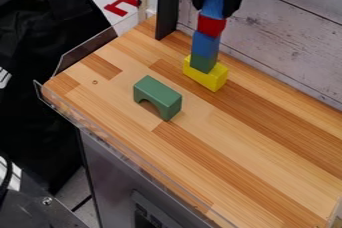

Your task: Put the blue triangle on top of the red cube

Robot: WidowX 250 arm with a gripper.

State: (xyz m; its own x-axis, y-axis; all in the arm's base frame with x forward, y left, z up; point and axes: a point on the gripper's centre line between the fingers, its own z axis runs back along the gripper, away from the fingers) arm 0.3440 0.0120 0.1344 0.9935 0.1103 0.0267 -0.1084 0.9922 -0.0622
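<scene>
The plain red cube (pixel 211 25) stood high above the tabletop (pixel 234 144), near its back edge. The solid blue triangle (pixel 213 6) sat directly on the cube, its upper part partly hidden.

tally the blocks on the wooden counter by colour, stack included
blue: 2 (top block, middle cube)
green: 2 (arch, lower cube)
red: 1 (red cube)
yellow: 1 (base block)
total: 6
</scene>
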